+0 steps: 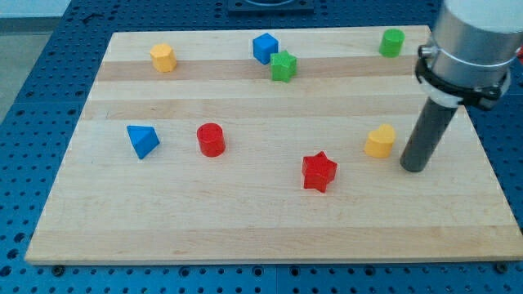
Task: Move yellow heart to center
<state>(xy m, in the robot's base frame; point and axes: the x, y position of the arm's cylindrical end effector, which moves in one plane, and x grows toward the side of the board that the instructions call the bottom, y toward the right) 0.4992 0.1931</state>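
Hand state does not apply on this rig, since the arm ends in a bare rod that holds nothing; my tip (413, 167) rests on the bench (245, 229) at the view's right, just beside the yellow heart (380, 141) and slightly below it, with a narrow gap between them.

From the one camera view, the yellow heart lies right of centre, about level with the red cylinder (211, 140). A red star (319, 172) sits to its lower left, near the path toward the middle. Along the view's top are a yellow hexagon (163, 58), a blue cube (265, 47) touching a green star (283, 66), and a green cylinder (391, 42). A blue triangle (143, 140) lies well apart at the left.

To push well, I judge my tip should first rise a little so it sits squarely on the heart's right side, then drive straight left. Contact low on the heart risks turning it or steering it upward; keeping the line above the red star avoids a knock.
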